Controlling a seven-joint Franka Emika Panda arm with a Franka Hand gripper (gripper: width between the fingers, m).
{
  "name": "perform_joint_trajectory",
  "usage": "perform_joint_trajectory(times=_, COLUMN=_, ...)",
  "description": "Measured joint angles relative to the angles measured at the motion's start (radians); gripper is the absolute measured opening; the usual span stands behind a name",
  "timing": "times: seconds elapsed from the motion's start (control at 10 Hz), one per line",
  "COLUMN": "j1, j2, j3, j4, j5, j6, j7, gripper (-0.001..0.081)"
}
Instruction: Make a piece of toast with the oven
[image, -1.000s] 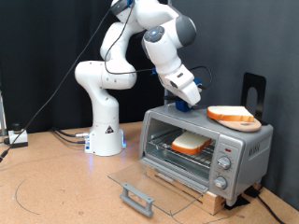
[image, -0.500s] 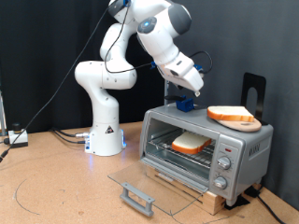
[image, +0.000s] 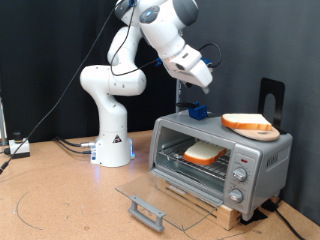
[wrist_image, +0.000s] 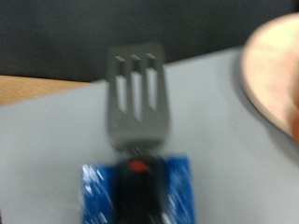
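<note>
The silver oven (image: 235, 160) stands with its glass door (image: 165, 195) folded down flat. The piece of toast (image: 203, 154), pale with a brown crust, lies on the wire rack inside. My gripper (image: 201, 80) hangs in the air above the oven top's left end, with nothing seen between its fingers. Below it a grey spatula with a blue handle block (image: 197, 113) rests on the oven top. In the wrist view the spatula (wrist_image: 140, 93) lies on the grey oven top (wrist_image: 47, 131). The gripper's fingers do not show there.
A flat orange-brown slice-like piece (image: 250, 124) lies on the oven top's right part, and also shows in the wrist view (wrist_image: 276, 75). A black stand (image: 271, 98) rises behind the oven. The arm's white base (image: 112, 140) stands at the exterior view's left. The door's grey bar handle (image: 147, 211) juts forward.
My gripper has risen from just above the oven top and swung up, away from the blue-handled spatula, which stays on the oven. The toast and the door have not moved.
</note>
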Motion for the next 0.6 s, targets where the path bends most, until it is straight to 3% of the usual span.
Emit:
perform_joint_trajectory(times=0.2, j1=-0.065, j2=0.008, j3=-0.011, j4=-0.012, j5=-0.022, j6=0.038, j7=-0.021, gripper=0.0809)
perform_joint_trajectory(times=0.6, j1=-0.162, j2=0.085, j3=-0.103, j4=-0.005, j5=-0.16, j6=-0.014, j7=-0.125, gripper=0.0809)
